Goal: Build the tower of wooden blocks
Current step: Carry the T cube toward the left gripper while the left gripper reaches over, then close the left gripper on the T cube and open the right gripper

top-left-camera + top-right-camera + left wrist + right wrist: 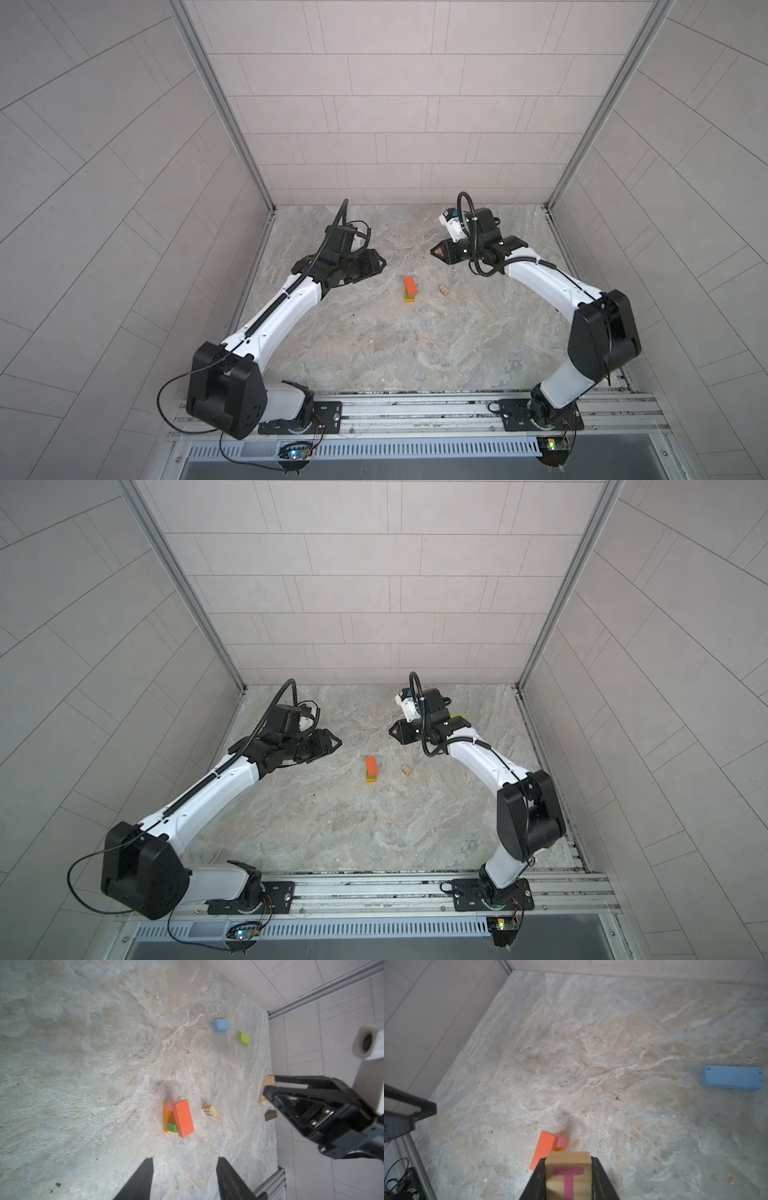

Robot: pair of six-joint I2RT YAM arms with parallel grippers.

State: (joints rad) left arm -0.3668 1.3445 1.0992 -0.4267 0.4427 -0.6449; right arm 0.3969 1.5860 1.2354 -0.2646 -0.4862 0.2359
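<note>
Right gripper [568, 1159]: clamped on the T cube [568, 1176] (pink letter facing the wrist camera), right of centre in both top views.
Left gripper [185, 1159]: jaws apart, nothing between them; left of centre in both top views, well apart from the tower [409, 289].
Tower: centre of both top views, on the table [374, 353].
Tower layers: orange base [165, 1118], pink block [170, 1106] and green block [172, 1127] above it, orange brick [184, 1119] on top (sitting askew).
A cube [444, 291]: just right of the tower, not touching.
Blue block [221, 1025], lime block [244, 1038], brown block [270, 1115]: loose on the table, well apart from the tower.
</note>
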